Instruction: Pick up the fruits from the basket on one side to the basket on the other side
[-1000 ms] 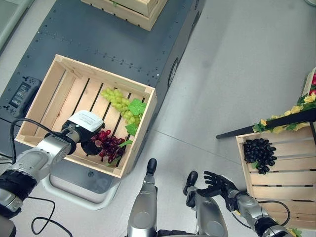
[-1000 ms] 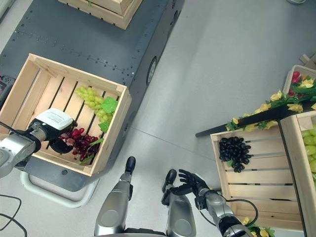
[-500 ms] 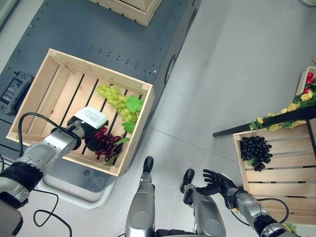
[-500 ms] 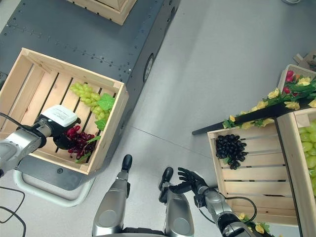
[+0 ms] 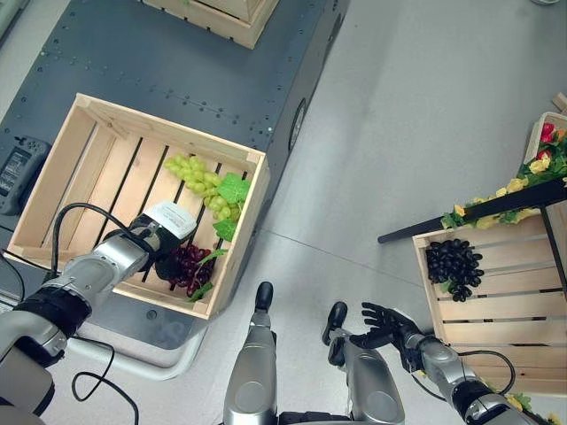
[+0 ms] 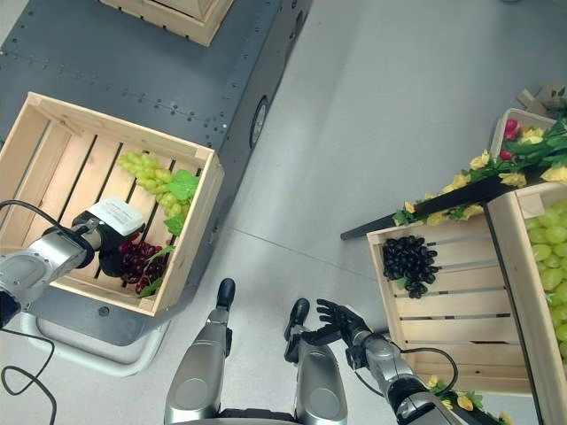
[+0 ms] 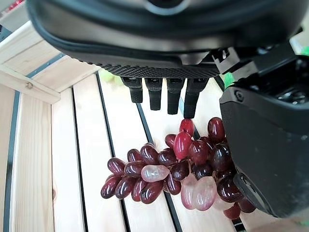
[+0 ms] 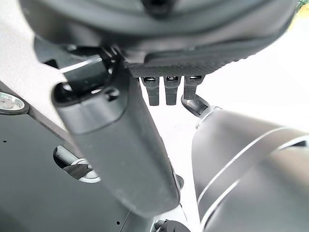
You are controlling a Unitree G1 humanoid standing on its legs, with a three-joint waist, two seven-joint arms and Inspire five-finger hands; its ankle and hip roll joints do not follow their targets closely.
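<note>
A bunch of red grapes (image 5: 184, 267) lies in the near right corner of the left wooden crate (image 5: 168, 133), beside a bunch of green grapes (image 5: 202, 180) with leaves. My left hand (image 5: 164, 241) reaches into this crate from the left and sits against the red bunch. In the left wrist view its fingers (image 7: 166, 94) point straight over the red grapes (image 7: 159, 169) and the thumb (image 7: 260, 145) rests against the bunch's side. The right crate (image 5: 496, 305) holds black grapes (image 5: 454, 267). My right hand (image 5: 388, 326) hangs open low beside that crate, holding nothing.
The left crate stands on a dark grey platform (image 5: 177, 62) with another wooden crate (image 5: 213, 11) at its far end. A black bar with yellow flowers (image 5: 496, 199) crosses above the right crate. A further crate with green grapes (image 6: 549, 257) stands at the far right.
The camera has shifted a little. My left hand has slid closer onto the red grapes. The right hand has stayed as it was.
</note>
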